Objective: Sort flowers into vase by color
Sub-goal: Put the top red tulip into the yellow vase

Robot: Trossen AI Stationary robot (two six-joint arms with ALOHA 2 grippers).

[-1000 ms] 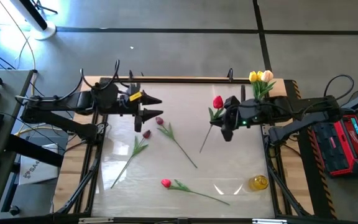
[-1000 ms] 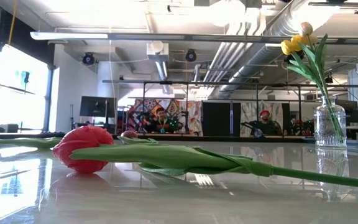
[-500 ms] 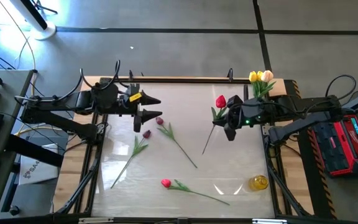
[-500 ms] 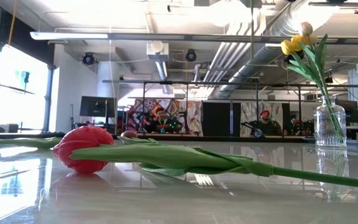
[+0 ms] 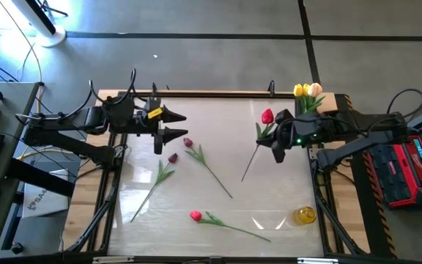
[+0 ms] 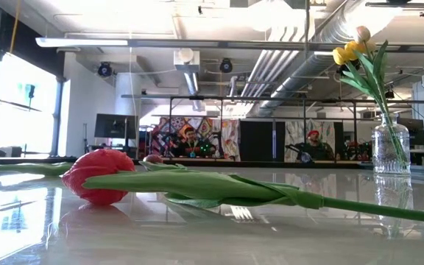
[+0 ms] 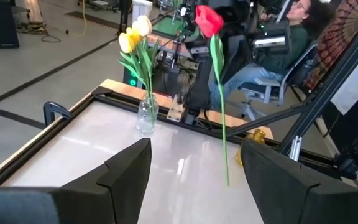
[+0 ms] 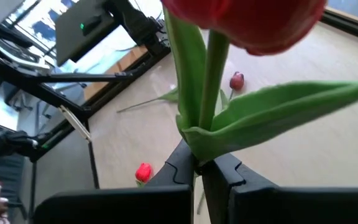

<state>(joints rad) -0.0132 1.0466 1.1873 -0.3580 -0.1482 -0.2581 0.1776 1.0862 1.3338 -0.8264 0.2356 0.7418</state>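
Partway through, by my read: the glass vase (image 5: pixel 308 110) at the table's far right corner holds two yellow tulips (image 5: pixel 298 90) and a peach tulip (image 5: pixel 315 89), so three are sorted. The right gripper (image 5: pixel 278 143) is clamped on the stem of a red tulip (image 5: pixel 267 116), carried off the table, head above the jaws and stem tail hanging below them; the vase sits just beyond the jaws on the far side. The left gripper (image 5: pixel 173 125) hovers with jaws spread and empty; two dark maroon tulips (image 5: pixel 187 142) (image 5: pixel 172 158) lie just below and in front of its jaws. A red-pink tulip (image 5: pixel 195 215) lies at the near edge, well apart from both. A small yellow object (image 5: pixel 305 215) sits near the right edge; cannot tell what. Left to do: red one in hand plus three on the table.
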